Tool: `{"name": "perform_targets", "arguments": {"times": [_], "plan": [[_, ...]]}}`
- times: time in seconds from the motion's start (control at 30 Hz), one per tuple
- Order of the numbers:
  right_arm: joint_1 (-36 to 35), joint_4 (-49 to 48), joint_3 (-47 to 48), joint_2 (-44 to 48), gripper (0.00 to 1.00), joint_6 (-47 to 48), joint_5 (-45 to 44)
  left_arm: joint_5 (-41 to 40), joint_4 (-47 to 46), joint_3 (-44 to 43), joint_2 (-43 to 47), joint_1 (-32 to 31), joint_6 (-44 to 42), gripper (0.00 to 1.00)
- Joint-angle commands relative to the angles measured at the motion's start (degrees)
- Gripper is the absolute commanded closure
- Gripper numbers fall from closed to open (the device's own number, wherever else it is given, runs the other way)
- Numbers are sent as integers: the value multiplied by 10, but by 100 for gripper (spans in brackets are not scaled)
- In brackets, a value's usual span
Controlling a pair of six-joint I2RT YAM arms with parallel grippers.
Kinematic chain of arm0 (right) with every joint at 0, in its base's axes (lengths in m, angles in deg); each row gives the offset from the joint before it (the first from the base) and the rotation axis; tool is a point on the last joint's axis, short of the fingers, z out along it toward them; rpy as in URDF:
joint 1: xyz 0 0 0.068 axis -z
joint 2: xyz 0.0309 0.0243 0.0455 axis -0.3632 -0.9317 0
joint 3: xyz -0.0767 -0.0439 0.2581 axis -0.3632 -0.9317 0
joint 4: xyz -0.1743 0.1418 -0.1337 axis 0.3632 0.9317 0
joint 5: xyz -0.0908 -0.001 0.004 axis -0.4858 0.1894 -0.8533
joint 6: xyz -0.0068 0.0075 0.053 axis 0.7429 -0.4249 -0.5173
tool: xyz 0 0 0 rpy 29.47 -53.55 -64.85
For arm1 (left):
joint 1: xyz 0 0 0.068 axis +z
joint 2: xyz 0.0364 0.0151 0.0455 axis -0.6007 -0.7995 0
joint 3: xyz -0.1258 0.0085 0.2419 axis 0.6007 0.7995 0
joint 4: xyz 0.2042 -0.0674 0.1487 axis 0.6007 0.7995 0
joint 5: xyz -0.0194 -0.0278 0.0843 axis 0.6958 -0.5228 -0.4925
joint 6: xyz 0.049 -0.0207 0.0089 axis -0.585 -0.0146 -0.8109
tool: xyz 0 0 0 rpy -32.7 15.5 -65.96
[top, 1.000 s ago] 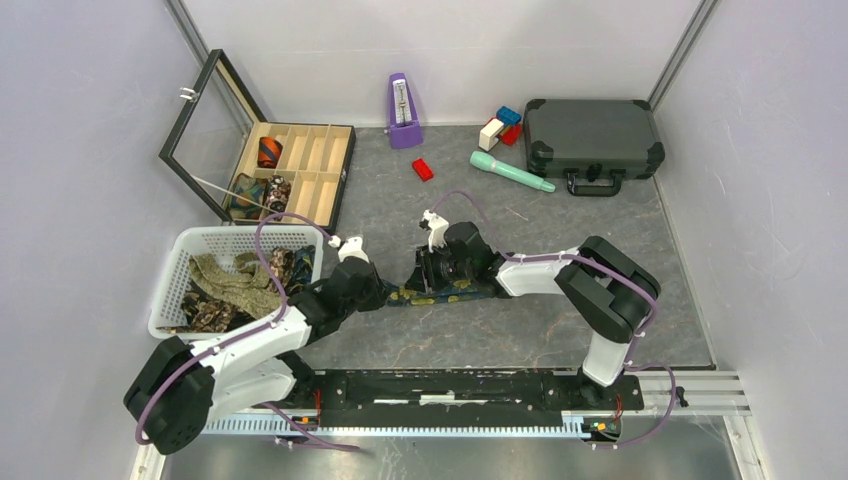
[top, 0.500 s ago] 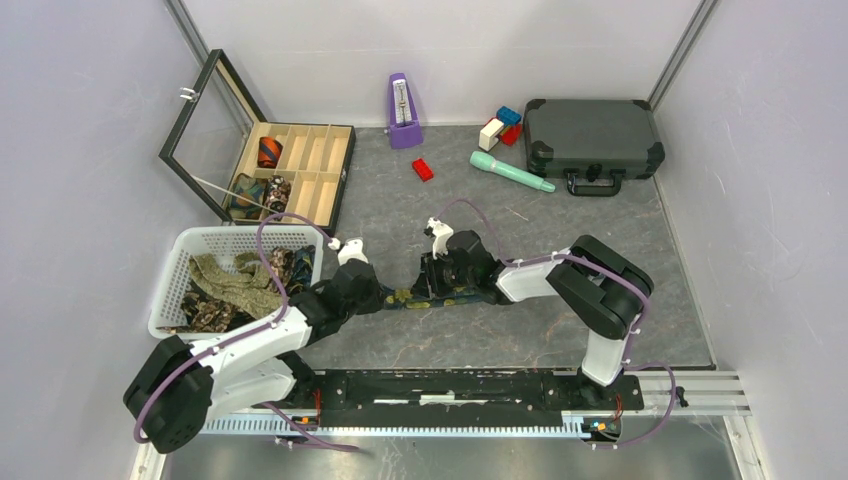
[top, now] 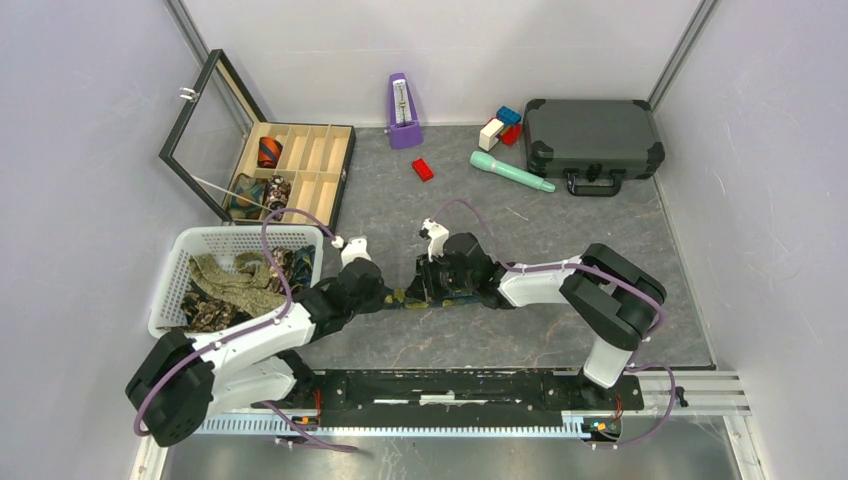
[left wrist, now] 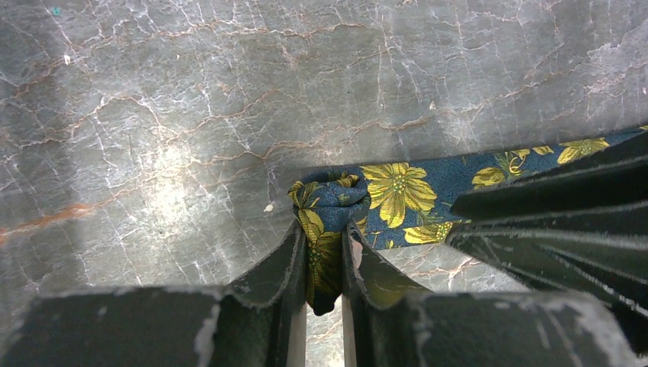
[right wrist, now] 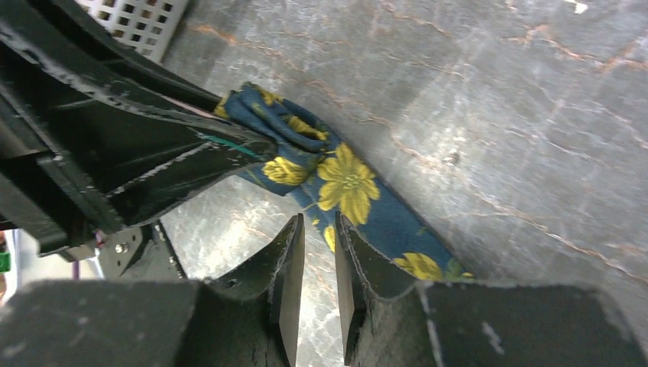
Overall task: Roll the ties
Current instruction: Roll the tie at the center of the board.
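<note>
Left claw [left wrist: 322, 233] is clamped on the navy tie [left wrist: 397, 187] with yellow flowers, pinching a bunched fold at its left end. Right claw [right wrist: 317, 225] sits just beside it on the same tie. Its fingers are close together with a thin slit between them, over the tie's near edge. We cannot tell if it actually grips the cloth. The tie lies flat on the table [top: 500, 340] mid-workspace, running rightward under the right claw.

Edges: we see the white basket [top: 170, 280] near the left claw, its right rim just left of the left arm's wrist, loose ties [top: 235, 285] heaped inside. The wooden box [top: 300, 165], lid propped open, sits behind the basket with rolled ties [top: 270, 152] in its left compartments. Bare table shows behind both claws up to the red block [top: 423, 169] and teal tool [top: 510, 172]. There is more of it right of the right arm and along the near rail [top: 450, 392]. Dark case [top: 592, 138] and purple metronome [top: 403, 100] sit at the back, well apart from the claws.

Surface: grey marble-look, veined, slight glare. Pale walls [top: 760, 150] close in three sides.
</note>
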Motion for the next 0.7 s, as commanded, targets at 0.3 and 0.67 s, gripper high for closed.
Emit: {"name": "perform_targets", "arguments": {"times": [0.3,0.67], "plan": [[-13,-117,59,-92,80,-64,50,-67,41,-68,-39,-37,15,98],[-12,-144,76,-131,80,-72,66,-133,100,-118,-83,-71,22,98]]}}
